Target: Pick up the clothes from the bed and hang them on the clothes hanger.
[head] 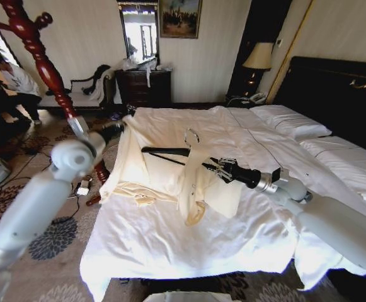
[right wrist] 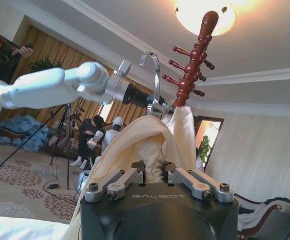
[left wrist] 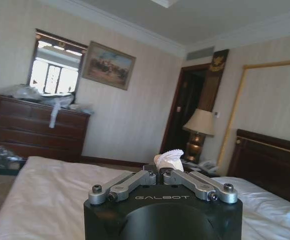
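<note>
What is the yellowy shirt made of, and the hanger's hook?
The clothes look like thin, soft woven cloth, maybe cotton: they droop and crumple in folds. The clothes hanger is matte black, possibly plastic; its hook looks like shiny silver metal.

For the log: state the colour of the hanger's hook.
Silver metal; the hook of the clothes hanger shows best in the right wrist view.

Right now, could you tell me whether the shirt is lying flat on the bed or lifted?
Partly lifted. The cream shirt lies mostly on the bed with the black hanger, one edge held up by the left hand.
</note>
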You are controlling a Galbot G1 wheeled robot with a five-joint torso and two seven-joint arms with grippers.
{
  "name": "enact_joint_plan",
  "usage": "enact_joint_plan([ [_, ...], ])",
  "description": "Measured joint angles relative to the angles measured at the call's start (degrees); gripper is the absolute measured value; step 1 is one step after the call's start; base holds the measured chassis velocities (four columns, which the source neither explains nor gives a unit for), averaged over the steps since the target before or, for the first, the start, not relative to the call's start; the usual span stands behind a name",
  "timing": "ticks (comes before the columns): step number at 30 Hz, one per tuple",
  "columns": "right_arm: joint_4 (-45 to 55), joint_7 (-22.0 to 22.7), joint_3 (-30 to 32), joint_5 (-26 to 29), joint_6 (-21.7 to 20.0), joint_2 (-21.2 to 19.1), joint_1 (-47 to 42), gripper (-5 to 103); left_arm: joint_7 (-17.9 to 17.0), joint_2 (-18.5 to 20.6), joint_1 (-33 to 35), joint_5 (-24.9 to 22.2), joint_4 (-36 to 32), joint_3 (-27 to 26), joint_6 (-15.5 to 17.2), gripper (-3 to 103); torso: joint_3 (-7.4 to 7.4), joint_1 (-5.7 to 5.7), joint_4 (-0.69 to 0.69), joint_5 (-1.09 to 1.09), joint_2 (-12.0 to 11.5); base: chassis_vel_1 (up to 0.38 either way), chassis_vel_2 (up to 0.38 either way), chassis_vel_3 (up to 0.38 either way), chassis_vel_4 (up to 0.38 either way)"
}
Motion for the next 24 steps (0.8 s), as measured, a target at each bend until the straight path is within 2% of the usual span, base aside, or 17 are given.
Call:
enact_joint_plan([
  [7,0.93,1.31,0.27,-0.01,0.46,0.2,-0.06,15,-1.05,-0.21,-4.23,-2.53,-1.37,3.75,1.46,1,0.0,0.0,0.01,0.0,0.0,0.0,0.0,0.0,0.0],
  [13,1.08,3.11,0.35,-1.11,0.29,0.19,-0.87,15,-1.3,-0.55,-4.51,-3.49,-2.7,3.9,1.76,1,0.0,0.0,0.0,0.0,0.0,0.0,0.0,0.0,0.0],
  [18,1.74,1.66,-0.03,1.01,2.07,1.14,-1.12,15,-1.44,0.09,-4.28,-3.33,-2.64,4.29,2.07,1,0.0,0.0,0.03,0.0,0.0,0.0,0.0,0.0,0.0],
  [24,2.44,0.78,-1.03,1.65,2.2,2.01,-0.36,15,-1.53,-1.24,-4.28,-2.93,-2.21,5.32,2.07,1,0.0,0.0,-0.01,0.0,0.0,0.0,0.0,0.0,0.0],
])
